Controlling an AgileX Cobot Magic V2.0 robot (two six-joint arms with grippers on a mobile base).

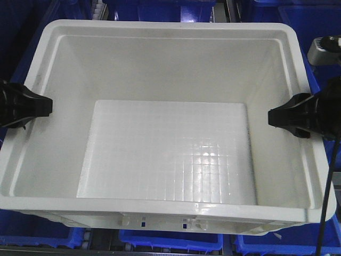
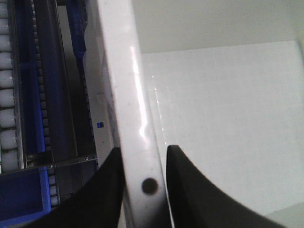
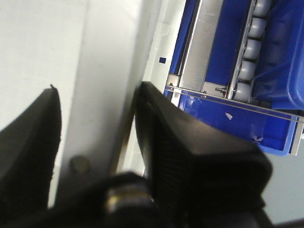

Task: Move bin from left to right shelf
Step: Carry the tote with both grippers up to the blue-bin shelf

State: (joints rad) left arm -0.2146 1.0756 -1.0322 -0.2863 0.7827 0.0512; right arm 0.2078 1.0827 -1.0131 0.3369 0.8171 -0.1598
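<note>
Over the blue crates (image 1: 37, 234), the bin (image 1: 170, 32) is level. The left gripper (image 2: 145, 151) clamps its left rim, one jaw inside, one outside; the right gripper (image 3: 98, 90) clamps the right rim likewise.

The place is shown to be a warehouse or stockroom fitted with flow racks. The bin (image 1: 160, 28) is hemmed in near and far by blue crates (image 1: 170, 242), packed close in rows. At left and right, lines of white rollers (image 2: 6, 95) are seen mounted in metal rails (image 3: 202, 42), with more crates lodged beside them.
</note>
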